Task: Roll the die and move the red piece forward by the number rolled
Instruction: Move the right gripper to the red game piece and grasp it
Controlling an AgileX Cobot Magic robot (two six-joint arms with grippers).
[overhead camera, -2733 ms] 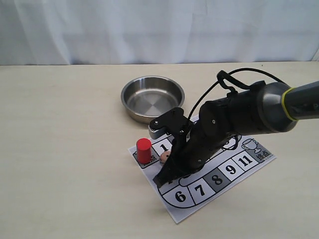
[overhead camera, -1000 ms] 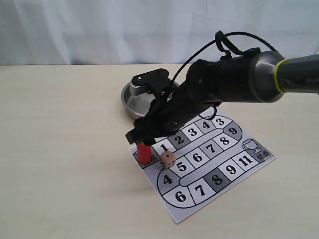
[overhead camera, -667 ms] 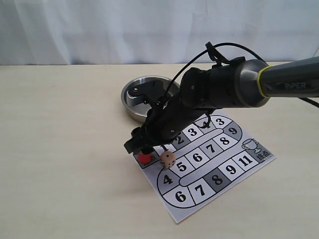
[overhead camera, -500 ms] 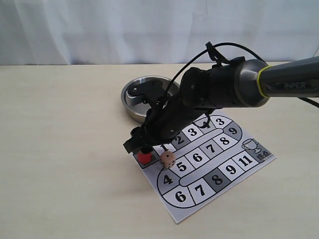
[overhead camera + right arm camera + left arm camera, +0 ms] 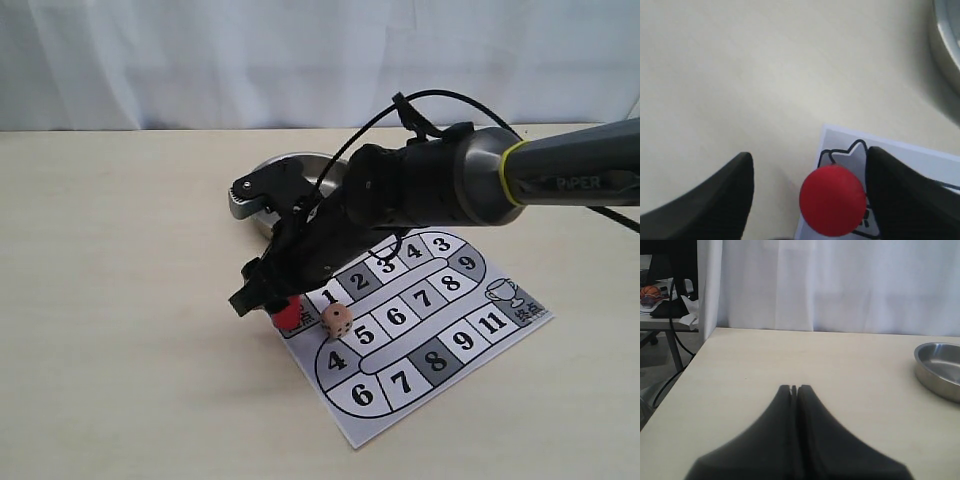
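Observation:
The red piece (image 5: 289, 316) stands on the start square at the near-left corner of the numbered paper board (image 5: 440, 350). My right gripper (image 5: 266, 298) is lowered over it and open. In the right wrist view the red piece (image 5: 832, 200) sits between the two black fingers (image 5: 738, 192), close to one and with a clear gap to the other. The tan die (image 5: 337, 319) rests on the board beside square 1, right of the red piece. My left gripper (image 5: 794, 388) is shut on nothing, over bare table, and does not show in the exterior view.
A steel bowl (image 5: 258, 190) stands behind the board, mostly hidden by my right arm; the left wrist view shows the same bowl (image 5: 939, 367) at its edge. A white curtain closes the back. The table's left edge (image 5: 677, 382) shows in the left wrist view.
My right gripper has risen and shifted left, from near the die to straddling the red piece. The die and red piece have stayed put.

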